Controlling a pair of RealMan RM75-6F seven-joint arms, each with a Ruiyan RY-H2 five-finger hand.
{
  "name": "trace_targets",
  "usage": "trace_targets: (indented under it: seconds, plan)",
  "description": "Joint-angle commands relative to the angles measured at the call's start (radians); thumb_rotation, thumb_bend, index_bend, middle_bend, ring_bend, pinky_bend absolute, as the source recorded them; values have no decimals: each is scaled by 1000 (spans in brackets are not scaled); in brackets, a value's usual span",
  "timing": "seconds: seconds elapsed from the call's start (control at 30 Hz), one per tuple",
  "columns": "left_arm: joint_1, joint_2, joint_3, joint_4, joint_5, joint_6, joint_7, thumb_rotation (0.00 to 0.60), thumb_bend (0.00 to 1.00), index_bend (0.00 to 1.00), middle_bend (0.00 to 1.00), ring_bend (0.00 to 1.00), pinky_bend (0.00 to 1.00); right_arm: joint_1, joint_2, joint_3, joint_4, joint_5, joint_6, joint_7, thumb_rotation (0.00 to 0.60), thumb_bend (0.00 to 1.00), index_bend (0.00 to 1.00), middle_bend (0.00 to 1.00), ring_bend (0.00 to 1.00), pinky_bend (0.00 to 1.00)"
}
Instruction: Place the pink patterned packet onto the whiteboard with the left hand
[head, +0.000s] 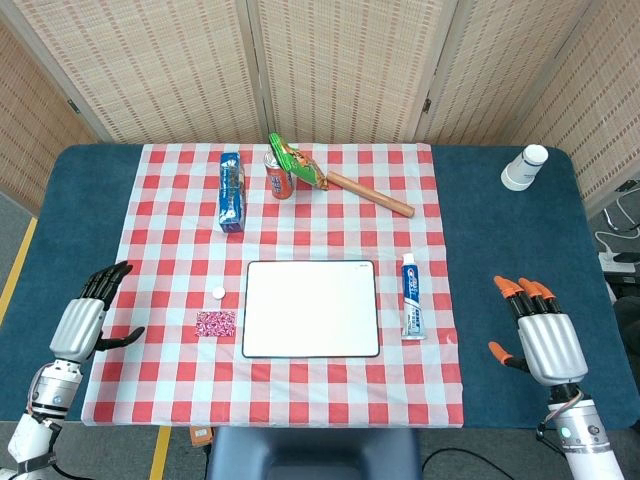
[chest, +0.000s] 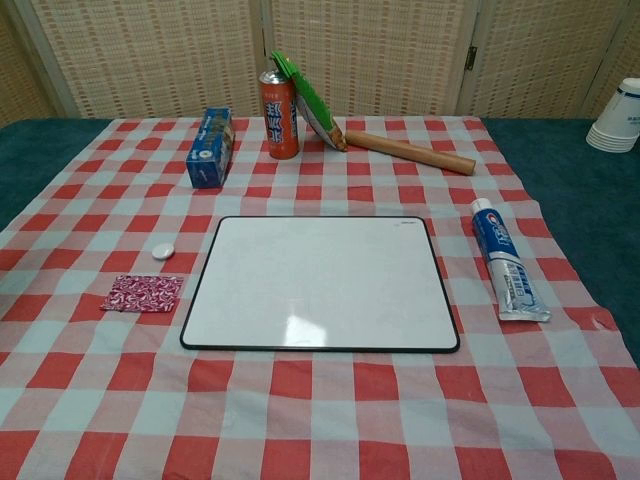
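Left robot hand (head: 92, 310): hovers at the left edge of the checked cloth, fingers apart, nothing in it. Seen in the head view only.
Right robot hand (head: 535, 330): over the bare blue desk (head: 500, 230) on the right, fingers spread, holding nothing. No part in this step, by my reading.
Pink patterned packet (chest: 142, 293): lies flat on the checked cloth (chest: 320, 420), just beside the whiteboard's left edge near its front corner, not touching it. Between the left robot hand and the board.
Whiteboard (chest: 320, 285): flat at the middle of the cloth, surface bare, dark rim.
Small white cap (chest: 162, 251): on the cloth just behind the packet; easy to knock.
Toothpaste tube (chest: 505, 260): right of the board, out of the way.
Far row: blue box (chest: 210, 146), orange can (chest: 279, 114) with a green packet (chest: 303, 100) leaning on it, wooden rolling pin (chest: 410, 152), stack of white cups (head: 524, 167) off the cloth.
Step in hand: reach not yet begun; packet untouched.
How to do it well: approach from the left and above, pinch the thin packet by its edges without bunching the cloth, lift clear of the rim, set it down well inside the board, then let go.
Risk: flat packet may slide instead of lifting.
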Motion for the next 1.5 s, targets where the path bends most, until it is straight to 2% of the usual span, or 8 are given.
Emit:
trace_targets:
  seconds: [0.03,0.7,0.77,0.83,0.9,0.97,1.27,1.5]
  plan:
    - [0,3,-1,-6,2,1,4,600,214,0,0,0,69,-5,4,2,2,-1,10,12,547,154,1,141,95,154]
    - [15,9,6,3,29,36,-19,600,216,0,0,12,235,10,-18,-8,18,-45,-2,-1,547,154,11,151,110,170]
    - [20,7,4,-1,40,60,-11,600,219,0,70,187,376,12,-16,-6,17,-44,-3,-2,547,153,11,151,111,173]
    - [28,-3,0,5,53,94,24,600,220,35,302,487,596,11,-14,-9,16,-46,-3,1,547,153,11,151,111,173]
    - [29,2,17,2,76,97,76,600,228,210,605,743,781,9,-9,-12,12,-51,-2,8,547,154,11,151,111,173]
    - [25,25,44,-23,93,67,134,600,240,379,755,849,839,8,-6,-14,12,-55,0,11,547,154,11,151,111,173]
    - [-13,87,107,-184,222,3,461,600,259,333,871,941,913,11,6,-22,7,-65,-11,20,547,154,11,152,112,173]
    - [-68,61,63,-286,59,-174,667,600,264,251,865,934,907,-2,33,-41,7,-127,21,47,547,153,11,152,112,173]
